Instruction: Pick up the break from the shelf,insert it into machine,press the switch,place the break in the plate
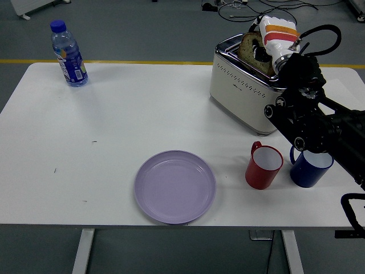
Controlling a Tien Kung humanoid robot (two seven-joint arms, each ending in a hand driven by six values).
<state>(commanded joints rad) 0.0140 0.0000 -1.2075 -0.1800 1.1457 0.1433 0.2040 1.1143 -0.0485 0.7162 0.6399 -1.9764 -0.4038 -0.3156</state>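
Note:
A cream toaster [239,85] stands at the back right of the white table [114,131]. A brown slice of bread [249,48] sticks halfway out of its top slot. My right hand [268,43], in a white glove with orange and red stripes, is curled on the slice from above. The black right arm [311,117] reaches in from the right edge. A lilac plate [175,186] lies bare near the front edge. The left arm does not show.
A red mug [263,166] and a blue mug [308,167] stand side by side in front of the toaster, under the arm. A water bottle [68,53] with a blue cap stands at the back left. Cables lie on the floor beyond the table.

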